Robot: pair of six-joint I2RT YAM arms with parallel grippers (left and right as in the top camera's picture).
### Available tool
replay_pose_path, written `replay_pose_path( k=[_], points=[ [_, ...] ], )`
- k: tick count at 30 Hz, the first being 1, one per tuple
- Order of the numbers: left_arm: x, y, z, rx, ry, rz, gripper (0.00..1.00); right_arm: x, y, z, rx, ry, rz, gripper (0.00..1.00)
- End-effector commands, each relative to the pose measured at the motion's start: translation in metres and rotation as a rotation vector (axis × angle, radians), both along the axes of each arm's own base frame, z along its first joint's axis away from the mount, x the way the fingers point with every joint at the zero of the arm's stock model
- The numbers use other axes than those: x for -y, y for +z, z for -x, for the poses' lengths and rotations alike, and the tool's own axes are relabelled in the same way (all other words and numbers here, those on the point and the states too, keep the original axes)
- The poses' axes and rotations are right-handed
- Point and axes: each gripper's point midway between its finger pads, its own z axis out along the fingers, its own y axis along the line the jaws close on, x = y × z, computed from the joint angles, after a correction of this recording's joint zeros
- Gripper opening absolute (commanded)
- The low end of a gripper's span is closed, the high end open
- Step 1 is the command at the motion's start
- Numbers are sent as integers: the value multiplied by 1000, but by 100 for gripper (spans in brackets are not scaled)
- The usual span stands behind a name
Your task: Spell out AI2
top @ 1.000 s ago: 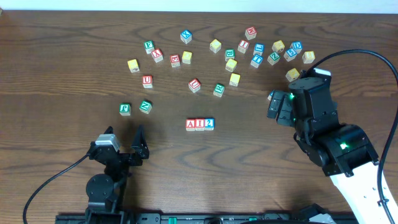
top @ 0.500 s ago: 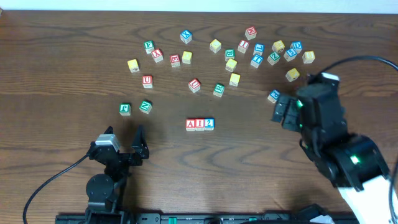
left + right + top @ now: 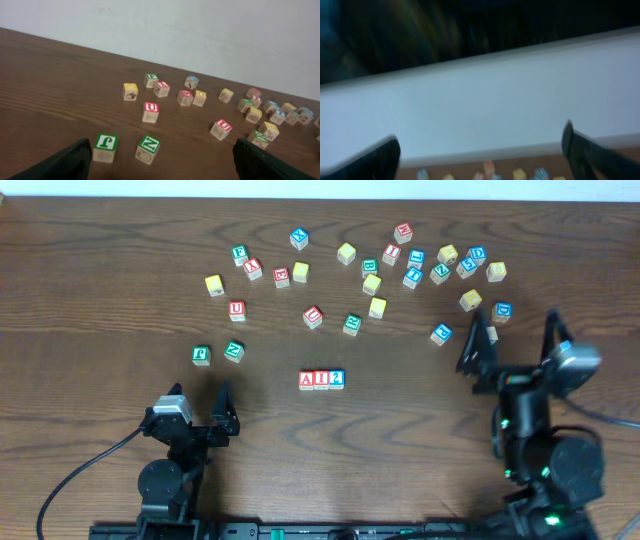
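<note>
The red "A" cube point(image 3: 306, 380), the red "I" cube point(image 3: 321, 379) and the blue "2" cube point(image 3: 337, 378) stand touching in a row at the table's middle, reading A I 2. My left gripper point(image 3: 197, 405) is open and empty at the front left, well left of the row. In the left wrist view my left gripper point(image 3: 160, 165) frames a green "J" cube point(image 3: 105, 147) and a green "N" cube point(image 3: 148, 149). My right gripper point(image 3: 510, 340) is open and empty at the right, raised and pulled back. In the blurred right wrist view my right gripper point(image 3: 480, 155) points at the far wall.
Several loose cubes lie scattered across the far half of the table, among them a red "U" cube point(image 3: 237, 310), a yellow cube point(image 3: 213, 284) and a blue cube point(image 3: 441, 333) near my right gripper. A white wall point(image 3: 200, 35) runs behind the table.
My right arm has drawn back from the table's right middle toward the front right and tilted its gripper upward. The left arm and the cubes have not moved.
</note>
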Motion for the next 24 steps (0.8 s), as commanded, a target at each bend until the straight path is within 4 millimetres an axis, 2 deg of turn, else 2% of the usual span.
replay_pose_path(
  k=[1, 7, 10, 16, 24],
  points=[
    [2, -15, 1, -46, -16, -10, 89, -9, -34, 9, 76, 32, 174, 99],
    [2, -15, 1, -46, -16, -10, 89, 10, -89, 19, 77, -30, 177, 99],
    [2, -15, 1, -46, -16, -10, 89, 18, -105, 21, 50, -56, 189, 99],
    [2, -15, 1, -46, -16, -10, 89, 25, -123, 23, -21, -77, 221, 99],
    [2, -15, 1, -46, -16, -10, 89, 33, -169, 24, -203, -87, 255, 99]
  ],
)
